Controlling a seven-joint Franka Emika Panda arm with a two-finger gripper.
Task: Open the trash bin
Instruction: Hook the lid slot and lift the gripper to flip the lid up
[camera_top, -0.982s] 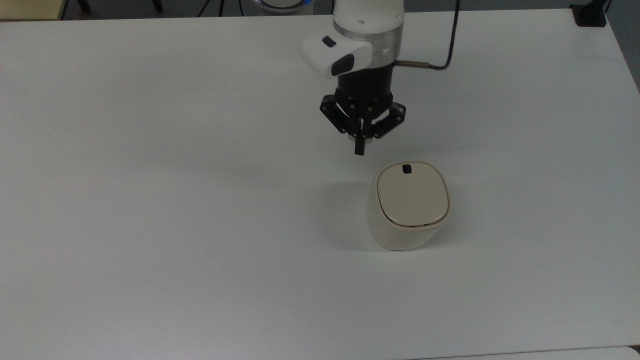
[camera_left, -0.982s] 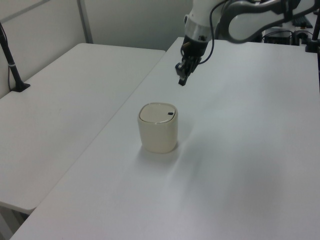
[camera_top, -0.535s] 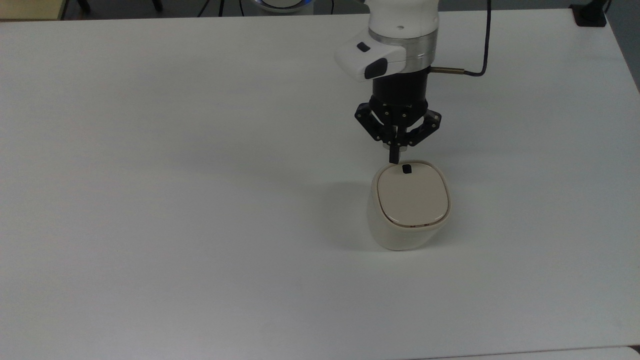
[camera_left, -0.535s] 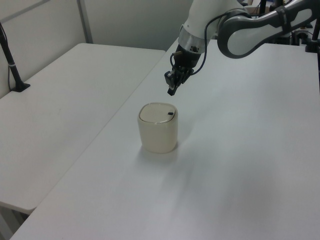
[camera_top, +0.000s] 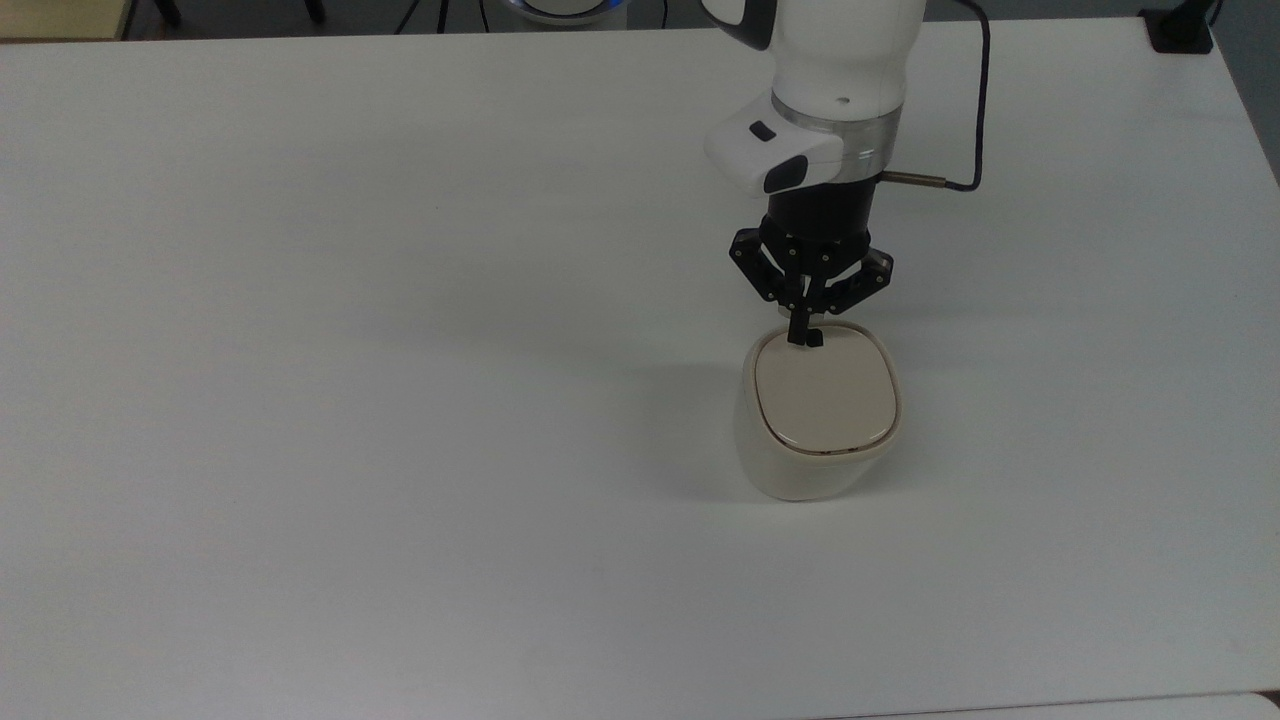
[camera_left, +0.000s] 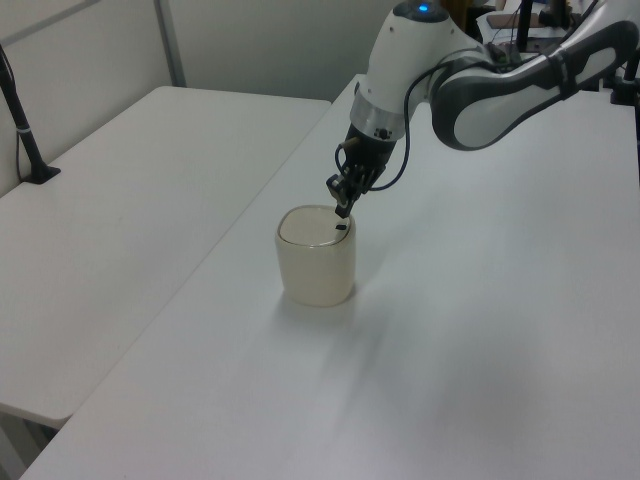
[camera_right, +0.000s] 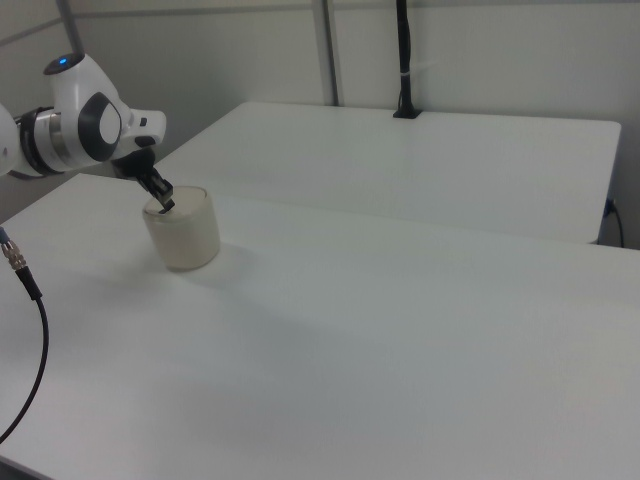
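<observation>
The trash bin (camera_top: 815, 415) stands upright on the white table (camera_top: 350, 350), right of centre in the top view and roughly midway between the far and near edges. Its lid (camera_top: 823, 393) is flat down and shut. The gripper (camera_top: 800, 336) hangs at the lid's far edge with its fingers drawn narrow, pressed together into a single tip and holding nothing. This looks deliberate: one slim point suits pushing the small black button (camera_top: 814, 340), which sits just beside the tip (whether they touch I cannot tell).

The bin's long axis runs vertically, mouth upward. The button side faces the far edge of the table in the top view, toward the arm, so the hinge is probably on the near side.
</observation>
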